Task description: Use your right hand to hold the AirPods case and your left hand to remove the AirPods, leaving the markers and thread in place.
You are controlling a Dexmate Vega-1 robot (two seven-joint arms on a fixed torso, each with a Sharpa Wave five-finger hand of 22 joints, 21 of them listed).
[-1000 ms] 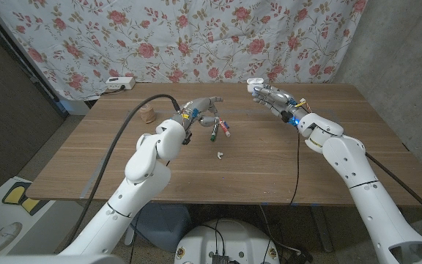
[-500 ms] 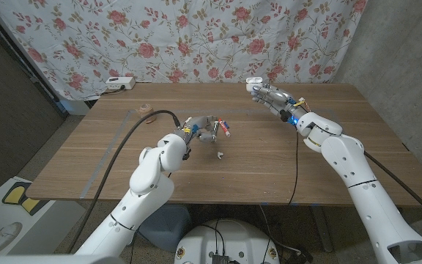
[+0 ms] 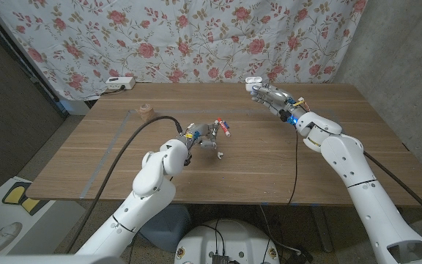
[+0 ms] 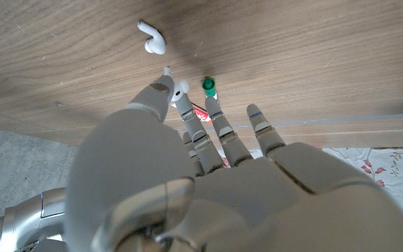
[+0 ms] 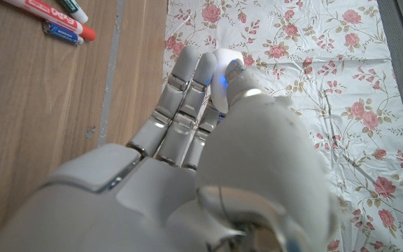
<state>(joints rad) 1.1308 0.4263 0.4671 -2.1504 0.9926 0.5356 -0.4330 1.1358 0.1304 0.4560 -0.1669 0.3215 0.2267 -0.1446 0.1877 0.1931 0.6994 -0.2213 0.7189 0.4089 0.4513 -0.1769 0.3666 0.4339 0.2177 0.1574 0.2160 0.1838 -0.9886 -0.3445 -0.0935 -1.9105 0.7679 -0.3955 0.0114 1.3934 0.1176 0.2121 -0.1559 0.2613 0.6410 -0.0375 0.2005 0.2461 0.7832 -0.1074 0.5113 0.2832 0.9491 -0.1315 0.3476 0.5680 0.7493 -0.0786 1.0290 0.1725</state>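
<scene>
While the right hand (image 3: pixel 268 94) holds the white AirPods case (image 3: pixel 253 82) near the table's (image 3: pixel 328 147) far edge in the head view, the left hand (image 3: pixel 205 136) hangs just beside the markers (image 3: pixel 223 127), an earbud pinched.

Left wrist view: thumb and finger grip one AirPod (image 4: pixel 179 88); another AirPod (image 4: pixel 152 38) lies beyond the fingertips, near the markers.

Right wrist view: fingers (image 5: pixel 180 91) clasp the case.

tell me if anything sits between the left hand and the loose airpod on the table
Nothing visible does. In the left wrist view the AirPod lies on bare wood just past the left hand; the green-capped marker lies off to one side of that path.
</scene>
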